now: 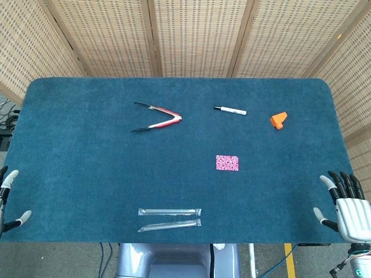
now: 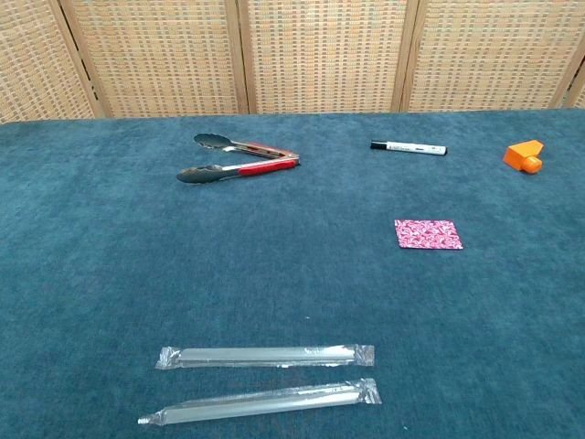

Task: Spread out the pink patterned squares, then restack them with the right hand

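Hands: right hand (image 1: 351, 211) hovers at the near right corner of the table (image 1: 69, 150), fingers (image 1: 342, 184) spread and holding nothing; left hand (image 1: 8, 200) shows only partly at the near left edge, fingers apart, nothing in them.
Wrapped straws: two clear-wrapped straws (image 2: 265, 356) lie side by side near the front edge, well apart from the squares; little chance of fouling the reach.
Pink patterned squares: stack (image 1: 227, 163) lies flat right of centre, between the straws and the marker; untouched, apparently still one neat pile.
Risk at the stack: thin sheets on napped cloth may slide together instead of fanning out, or the whole pile may be dragged; a hard press could crumple the top one.
Marker and orange piece: marker (image 1: 230, 110) and orange piece (image 1: 279, 120) lie beyond the stack; a long sweep outward could nudge them.
Tongs: tongs (image 1: 157, 117) lie far left, out of the way.
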